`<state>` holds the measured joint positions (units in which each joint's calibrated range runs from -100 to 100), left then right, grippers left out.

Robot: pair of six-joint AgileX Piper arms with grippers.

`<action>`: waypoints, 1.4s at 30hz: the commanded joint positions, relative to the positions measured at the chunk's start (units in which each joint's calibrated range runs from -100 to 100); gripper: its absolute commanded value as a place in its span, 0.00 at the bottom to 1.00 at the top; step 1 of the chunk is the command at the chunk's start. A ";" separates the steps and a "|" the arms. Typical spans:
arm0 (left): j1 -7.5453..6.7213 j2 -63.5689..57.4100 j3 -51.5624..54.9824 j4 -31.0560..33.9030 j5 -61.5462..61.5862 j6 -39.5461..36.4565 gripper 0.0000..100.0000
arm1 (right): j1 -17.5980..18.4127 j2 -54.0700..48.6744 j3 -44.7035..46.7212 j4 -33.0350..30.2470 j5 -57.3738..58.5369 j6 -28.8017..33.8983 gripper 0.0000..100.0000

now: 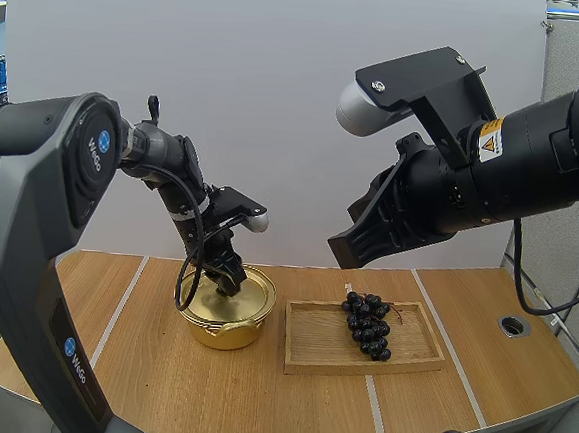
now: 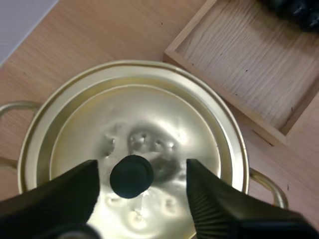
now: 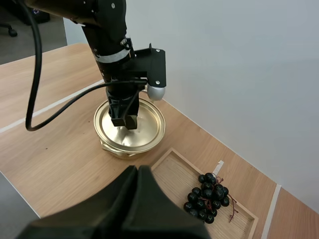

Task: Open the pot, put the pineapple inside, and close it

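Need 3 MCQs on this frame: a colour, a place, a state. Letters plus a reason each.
1. The knob on the pot lid is: A black, B red, C gold.
2. The grapes lie: A on the lid, B in the wooden tray, C on bare table.
3. The left tool is: A shut on the knob, B open around the knob, C raised well clear.
Key: A, dark against the gold lid; B, bunch rests on the tray floor; B, gaps show either side of the knob.
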<state>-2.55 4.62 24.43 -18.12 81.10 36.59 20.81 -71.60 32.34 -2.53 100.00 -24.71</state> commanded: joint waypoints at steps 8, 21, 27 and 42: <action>-0.04 -18.78 -5.26 -3.80 11.94 -0.19 1.00 | -0.02 -0.67 0.03 -0.42 0.00 -0.02 0.00; -0.04 -45.36 -10.20 -3.80 13.89 -2.01 1.00 | -0.02 -0.67 0.03 -0.42 0.00 -0.02 0.00; -0.04 -55.05 -10.20 -3.43 17.11 -4.24 1.00 | -0.02 -0.67 0.03 -0.42 0.00 -0.02 0.00; -0.04 -65.76 -8.69 -2.22 18.90 -13.08 0.00 | -0.02 -0.67 0.03 0.03 0.00 0.13 0.00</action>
<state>-2.55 -58.87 14.61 -20.54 99.17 25.19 20.81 -71.60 32.34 -2.53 100.00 -24.71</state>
